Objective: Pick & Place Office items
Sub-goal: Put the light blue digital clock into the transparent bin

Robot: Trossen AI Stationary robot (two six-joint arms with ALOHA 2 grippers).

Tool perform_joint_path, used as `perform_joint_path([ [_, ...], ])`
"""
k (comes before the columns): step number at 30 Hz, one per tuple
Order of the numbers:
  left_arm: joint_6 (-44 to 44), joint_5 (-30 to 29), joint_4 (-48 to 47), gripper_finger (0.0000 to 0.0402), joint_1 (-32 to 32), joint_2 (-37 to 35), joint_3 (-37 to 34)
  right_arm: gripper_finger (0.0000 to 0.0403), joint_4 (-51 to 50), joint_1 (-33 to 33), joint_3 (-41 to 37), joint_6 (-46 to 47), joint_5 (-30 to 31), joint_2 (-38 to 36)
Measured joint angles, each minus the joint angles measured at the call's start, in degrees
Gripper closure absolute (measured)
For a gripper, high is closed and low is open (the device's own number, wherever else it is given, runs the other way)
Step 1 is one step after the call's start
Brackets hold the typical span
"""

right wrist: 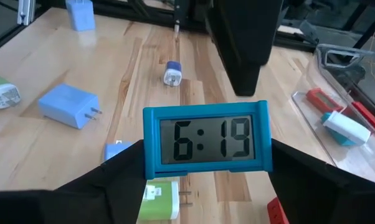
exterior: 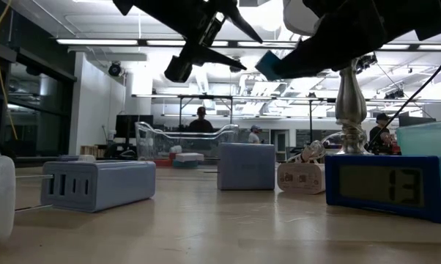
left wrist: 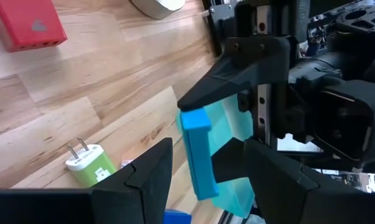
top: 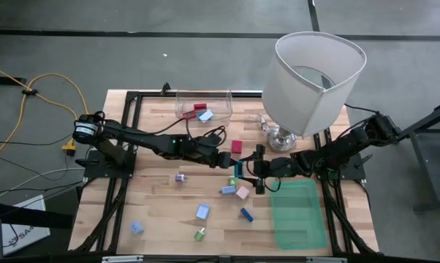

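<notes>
A blue digital clock reading 6:19 hangs above the middle of the table, with my right gripper shut on it. My left gripper comes from the table's left and is open. Its fingertips stand on either side of the clock's thin edge; I cannot tell whether they touch it. Small office items lie loose on the wood: a red block, a purple piece, a pink piece, blue chargers and a green plug. My right gripper pinches the clock's two short ends between its two fingers, low on the case. The fingers come nearly level from the table's right and reach the clock from its display side. The clock is lifted clear of the table, upright, its display facing back toward the right wrist.
A big white lamp stands at the far right beside the right arm. A clear container with red and blue pieces sits at the far edge. A green translucent bin lies near right. A second clock stands close to the low camera.
</notes>
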Motion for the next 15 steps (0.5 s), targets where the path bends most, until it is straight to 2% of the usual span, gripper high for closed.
perform_joint_path([
  [10, 0.6, 0.0, 0.8, 0.0209, 0.0, 0.0, 0.0, 0.0116, 3.7, 0.0, 0.0, -3.1, 0.0, 0.0],
  [15, 0.7, 0.0, 2.2, 0.0209, 0.0, 0.0, 0.0, 0.0125, 5.9, -0.2, 0.0, -4.3, 0.0, 0.0],
])
